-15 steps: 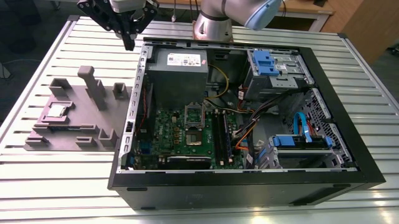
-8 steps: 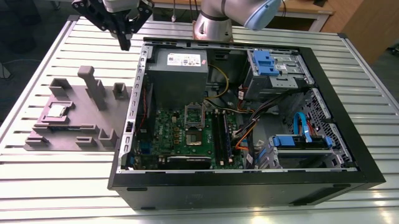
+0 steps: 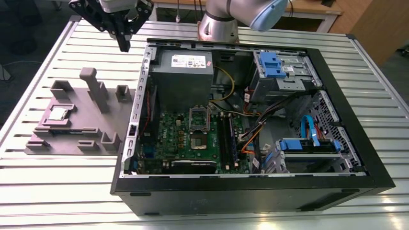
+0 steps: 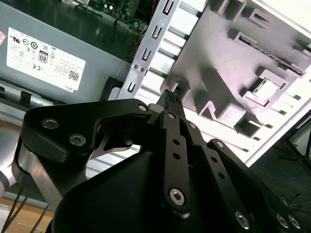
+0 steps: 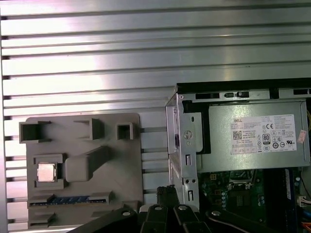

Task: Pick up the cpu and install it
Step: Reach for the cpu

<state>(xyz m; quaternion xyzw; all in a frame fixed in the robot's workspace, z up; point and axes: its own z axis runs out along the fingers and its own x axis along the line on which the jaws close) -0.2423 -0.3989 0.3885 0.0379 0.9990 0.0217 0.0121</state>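
Observation:
The cpu [image 3: 59, 113], a small square chip with a shiny metal top, lies in a recess of the grey fixture tray [image 3: 96, 122] on the exterior view's left, outside the computer case. Both wrist views also show the cpu [image 5: 46, 172] [image 4: 265, 89] seated in that tray. My gripper [image 3: 123, 47] hangs shut and empty above the slatted table, beyond the tray and just off the case's far corner, well apart from the cpu. Its dark fingertips [image 5: 167, 193] [image 4: 171, 98] press together. The green motherboard [image 3: 182, 129] lies inside the case, its socket [image 3: 199, 140] exposed and the frame raised.
The open black case [image 3: 255, 189] holds a grey power supply [image 3: 184, 67], blue drive bays [image 3: 276, 67] and loose cables [image 3: 255, 127]. Upright grey posts [image 3: 96, 88] rise from the tray. A blue memory stick [image 5: 68, 200] sits in a tray slot. Slatted metal table [image 3: 57, 191] all around.

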